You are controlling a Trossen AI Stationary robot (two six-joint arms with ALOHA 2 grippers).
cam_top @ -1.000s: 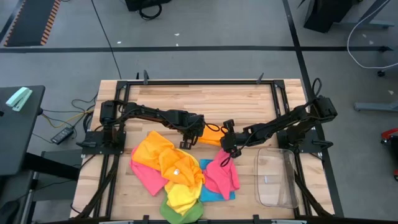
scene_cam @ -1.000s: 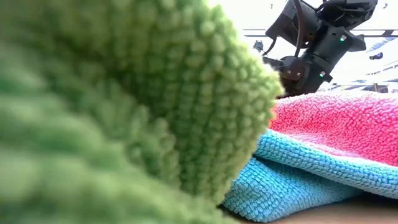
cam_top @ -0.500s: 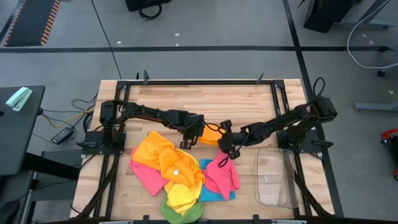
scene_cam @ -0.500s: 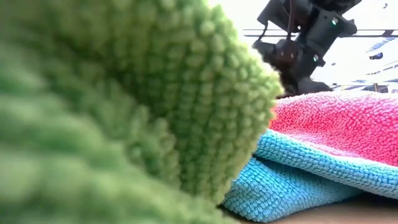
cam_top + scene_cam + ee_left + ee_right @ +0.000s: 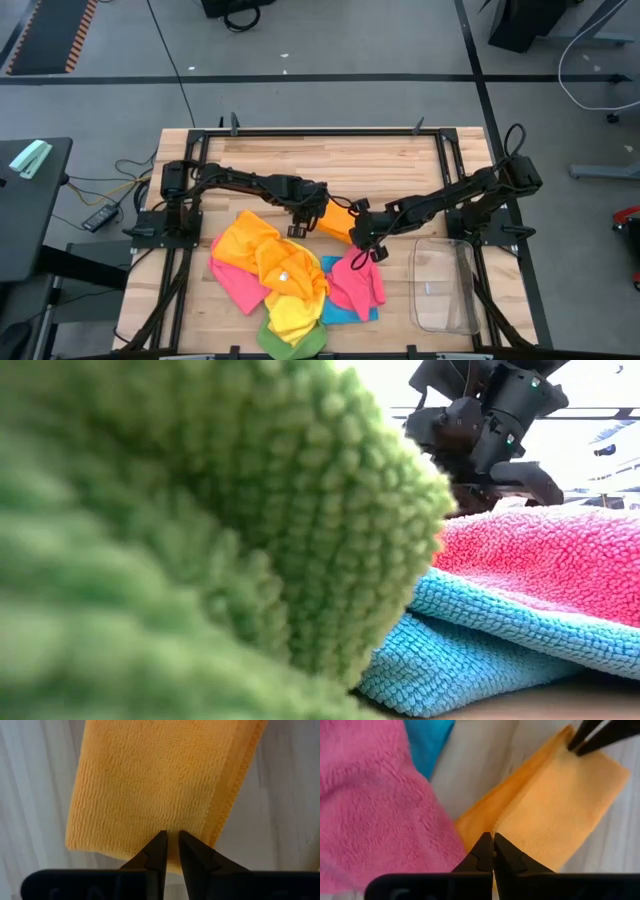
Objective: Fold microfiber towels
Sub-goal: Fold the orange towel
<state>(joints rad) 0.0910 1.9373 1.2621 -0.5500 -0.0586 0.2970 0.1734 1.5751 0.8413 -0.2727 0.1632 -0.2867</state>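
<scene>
Wooden table (image 5: 380, 160), gray floor around it, both arms reached in toward the middle.

Orange towel (image 5: 338, 221) lay flat on the wood between the two grippers, folded into a narrow strip. In the left wrist view its (image 5: 160, 785) short hemmed edge sat right at the fingertips; in the right wrist view the same towel (image 5: 555, 820) ran away from the fingertips with a fold line down its length.

Left gripper (image 5: 303, 222) was down at one end of that strip. Its fingers (image 5: 159, 852) stood with a thin slit between them, tips at the towel's edge; couldn't tell whether they pinched the cloth or just touched it.

Right gripper (image 5: 362, 238) was at the opposite end, fingers (image 5: 485, 851) clenched tight, tips pressed onto the fold of the orange towel, apparently nipping its edge. Left fingertips showed as dark points at the far corner in the right wrist view.

Pink towel (image 5: 358, 283) lay crumpled just beside the right fingers, on top of a blue towel (image 5: 345, 311). Yellow-orange pile (image 5: 268, 262) sat near the left fingers, with another pink towel (image 5: 235, 285) and a green towel (image 5: 290, 345) at the table's near edge.

Green towel (image 5: 200, 530) filled most of the low view, blue (image 5: 480, 640) and pink (image 5: 550, 555) behind it.

Clear plastic bin (image 5: 445, 285) stood beyond the right gripper, apart from the towels.
</scene>
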